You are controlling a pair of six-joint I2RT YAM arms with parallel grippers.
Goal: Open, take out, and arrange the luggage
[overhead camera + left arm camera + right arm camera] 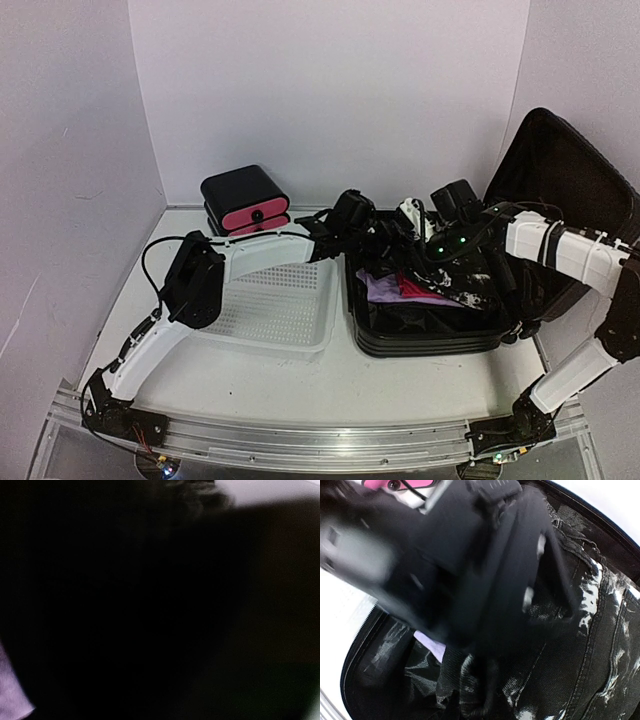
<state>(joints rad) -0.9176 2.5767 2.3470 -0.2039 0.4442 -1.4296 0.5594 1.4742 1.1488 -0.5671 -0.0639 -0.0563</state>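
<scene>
- Right pincer (pixel 435 258), closed narrow, hangs just over the splattered black denim (pixel 580 645) directly beneath it; grip unconfirmed.
- Left pincer (pixel 365 225), width untellable, enters over the left rim.
- Both are inside the open luggage (pixel 425 338), on the table's (pixel 300 375) right side; the right arm is nearer.

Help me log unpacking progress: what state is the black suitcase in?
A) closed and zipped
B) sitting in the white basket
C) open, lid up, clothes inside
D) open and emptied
C: the luggage has its lid raised at the right, and a purple garment and dark clothes lie in its base.
</scene>
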